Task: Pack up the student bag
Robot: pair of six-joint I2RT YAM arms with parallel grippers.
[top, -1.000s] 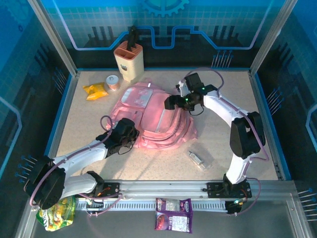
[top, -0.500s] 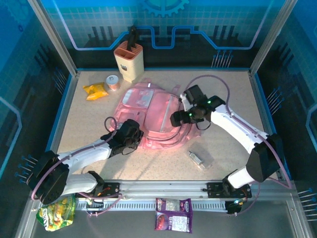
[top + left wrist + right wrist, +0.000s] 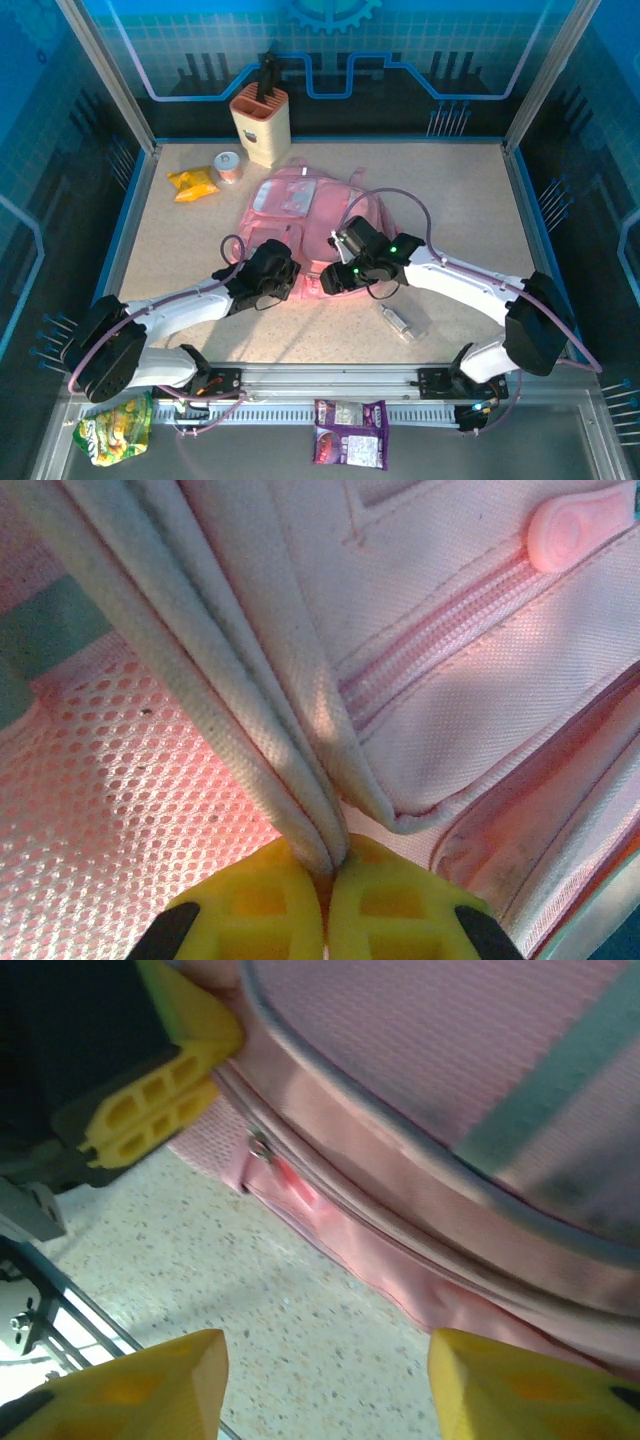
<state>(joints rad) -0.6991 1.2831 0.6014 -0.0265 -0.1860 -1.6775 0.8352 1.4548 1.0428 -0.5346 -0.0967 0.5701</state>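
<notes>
The student bag is a soft pink backpack lying mid-table, its near edge bunched up. My left gripper is at that near edge, shut on the bag's pale grey-white trim; in the left wrist view the yellow fingertips pinch a fold of trim between them, with the bag's pink mesh and a zip above. My right gripper sits just right of it, low over the table. In the right wrist view it stands open over bare tabletop, beside the bag's zipped edge and a zip pull.
A beige knife block, a tape roll and a yellow snack pack stand at the back left. A small clear item lies near the front right. Purple packets and a green bag lie beyond the front rail.
My right arm swung from the bag's far right side to its near edge, its jaws narrowing. The left gripper shifted right, still pinching the trim, and the bag bunched up.
</notes>
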